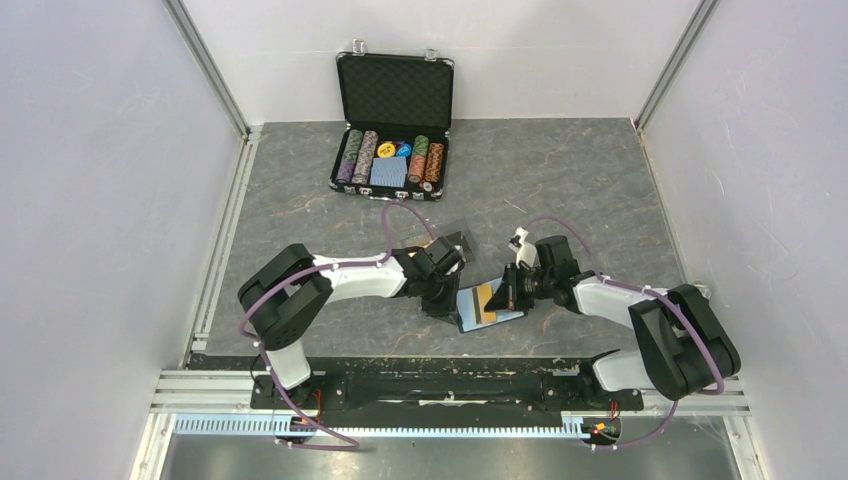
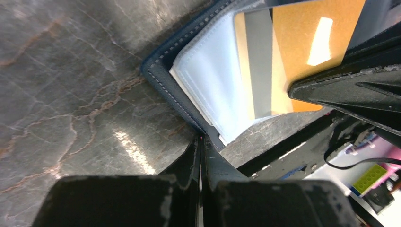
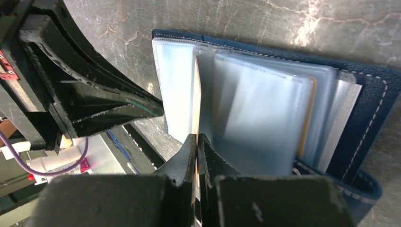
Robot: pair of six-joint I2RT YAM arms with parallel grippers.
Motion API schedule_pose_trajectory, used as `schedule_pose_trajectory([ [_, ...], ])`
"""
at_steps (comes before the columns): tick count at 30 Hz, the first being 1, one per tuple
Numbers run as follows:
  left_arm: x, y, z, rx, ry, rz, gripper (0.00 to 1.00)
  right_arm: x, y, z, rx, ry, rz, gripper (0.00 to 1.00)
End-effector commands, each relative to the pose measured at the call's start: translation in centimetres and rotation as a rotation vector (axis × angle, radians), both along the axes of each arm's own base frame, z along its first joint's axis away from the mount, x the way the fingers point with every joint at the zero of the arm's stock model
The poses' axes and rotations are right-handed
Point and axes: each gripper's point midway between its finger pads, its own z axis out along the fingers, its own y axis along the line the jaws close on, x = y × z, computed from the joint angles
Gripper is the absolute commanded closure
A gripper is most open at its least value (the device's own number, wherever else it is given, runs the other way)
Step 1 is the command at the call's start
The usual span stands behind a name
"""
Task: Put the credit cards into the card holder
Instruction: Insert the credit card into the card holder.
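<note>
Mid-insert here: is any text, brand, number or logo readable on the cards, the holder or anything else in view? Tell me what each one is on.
No text can be read in any view.
gold-orange card: plain face with glare, no print visible.
card holder: stitching only, no brand visible.
poker chips: patterned, too small to read.
yellow-green tag beyond the table edge: too blurred to read.

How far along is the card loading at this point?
Done: card holder open, a gold edge showing inside one sleeve. In hand: left gripper pinches the holder's edge; right gripper grips a gold card among the sleeves. Left: seat it, then what looks like a dark card on the table.
</note>
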Motion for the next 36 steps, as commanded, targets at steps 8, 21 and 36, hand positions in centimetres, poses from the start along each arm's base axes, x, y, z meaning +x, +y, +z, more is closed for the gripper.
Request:
schedule_pose_trajectory([
  [8, 1.8, 0.3, 0.6, 0.084, -0.175, -0.074, 0.98, -2.7, -1.4, -1.5, -0.002, 0.107, 0.064, 1.00],
  [21, 1.6, -1.2, 0.7, 0.088, -0.175, -0.121, 0.98, -3.7, -0.9, -2.5, 0.050, 0.149, 0.033, 0.95],
  [36, 1.2, -1.8, 1.3, 0.063, -0.170, -0.129, 0.98, -1.6, -1.7, -1.7, -0.099, 0.071, -0.033, 0.64],
])
